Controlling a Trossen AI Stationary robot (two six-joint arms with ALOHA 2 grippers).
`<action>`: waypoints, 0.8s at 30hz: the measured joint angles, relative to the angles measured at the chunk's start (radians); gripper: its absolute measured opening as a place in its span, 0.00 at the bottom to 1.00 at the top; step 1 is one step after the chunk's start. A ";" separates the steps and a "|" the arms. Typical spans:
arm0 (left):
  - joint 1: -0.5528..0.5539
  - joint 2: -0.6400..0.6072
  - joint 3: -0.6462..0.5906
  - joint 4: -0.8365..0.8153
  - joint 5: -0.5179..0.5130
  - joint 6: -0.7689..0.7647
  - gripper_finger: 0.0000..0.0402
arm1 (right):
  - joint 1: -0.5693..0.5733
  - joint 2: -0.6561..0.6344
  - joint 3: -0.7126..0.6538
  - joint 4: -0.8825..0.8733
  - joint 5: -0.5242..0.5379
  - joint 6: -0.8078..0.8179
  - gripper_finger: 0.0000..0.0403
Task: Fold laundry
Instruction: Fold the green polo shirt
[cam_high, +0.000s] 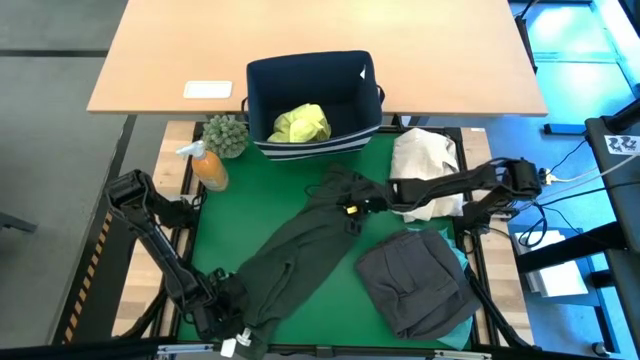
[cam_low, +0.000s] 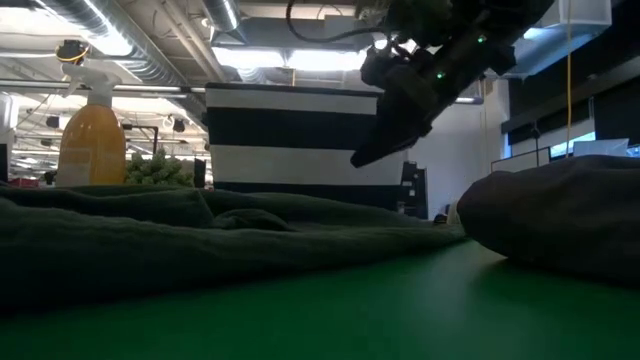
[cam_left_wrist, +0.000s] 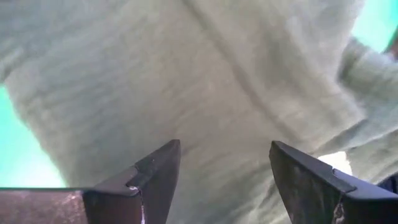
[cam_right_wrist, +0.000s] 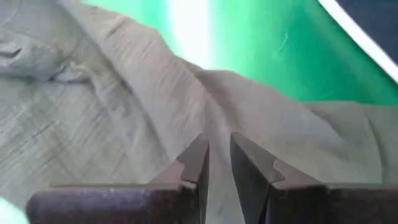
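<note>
The step in hand seems to be the spreading of one garment before any fold is made. The long dark olive garment (cam_high: 300, 255) lies slantwise across the green mat (cam_high: 250, 205), from the near left corner up toward the navy bin (cam_high: 312, 100). The right gripper (cam_high: 352, 208) is at its far end, fingers pressed almost together over a ridge of the cloth; whether they really pinch the cloth I cannot tell. The left gripper (cam_high: 235, 318) is at the near end of the same garment, its fingers spread wide just above the fabric and holding nothing.

The next move, in my judgement, calls for the left gripper to close on its end — then both arms can pull the cloth flat.

Counted, the laundry pieces are four: the dark olive garment on the mat, one charcoal grey garment (cam_high: 415, 280) already folded at the right, a turquoise piece (cam_high: 462, 258) showing only as an edge under it, and one yellow-green shirt (cam_high: 300, 123) inside the bin — also one cream cloth bundle (cam_high: 425, 160), one orange bottle (cam_high: 208, 168) and one small plant (cam_high: 226, 135)
</note>
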 joint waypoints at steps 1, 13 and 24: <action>0.004 0.000 0.007 0.001 -0.009 0.020 0.60 | -0.009 0.003 0.000 -0.007 0.005 -0.001 0.16; 0.019 0.000 0.013 0.002 -0.072 0.049 0.57 | -0.114 0.081 0.000 -0.001 0.084 0.019 0.16; 0.004 0.000 0.014 0.095 -0.069 0.031 0.55 | -0.201 0.175 0.000 0.003 0.132 0.092 0.16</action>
